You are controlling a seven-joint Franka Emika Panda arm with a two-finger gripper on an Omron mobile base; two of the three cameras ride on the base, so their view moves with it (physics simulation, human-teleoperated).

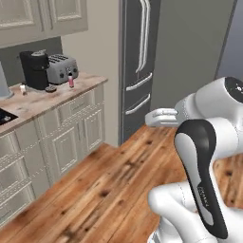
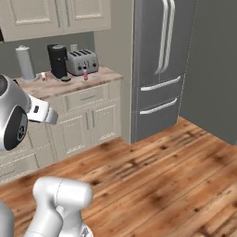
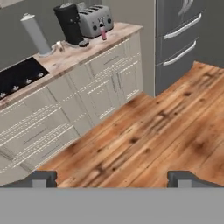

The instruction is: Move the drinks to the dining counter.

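Observation:
Two drinks stand on the marbled counter (image 1: 57,102) with the toaster. The pink bottle (image 1: 71,80) (image 2: 85,74) (image 3: 103,34) with a dark cap is in front of the toaster. The small whitish bottle (image 1: 23,88) (image 2: 44,76) (image 3: 59,45) stands left of the coffee maker. My gripper (image 3: 113,178) is open, its fingertips (image 3: 43,178) wide apart with nothing between them. It hangs over the wooden floor, well short of the counter and both bottles. The dining counter is out of view.
A black coffee maker (image 1: 34,70), a silver toaster (image 1: 61,68) and a grey paper-towel roll (image 3: 35,34) share that counter beside a black cooktop (image 3: 19,76). A tall grey fridge (image 2: 159,60) stands to the right. Open wooden floor (image 3: 148,131) lies between me and the cabinets.

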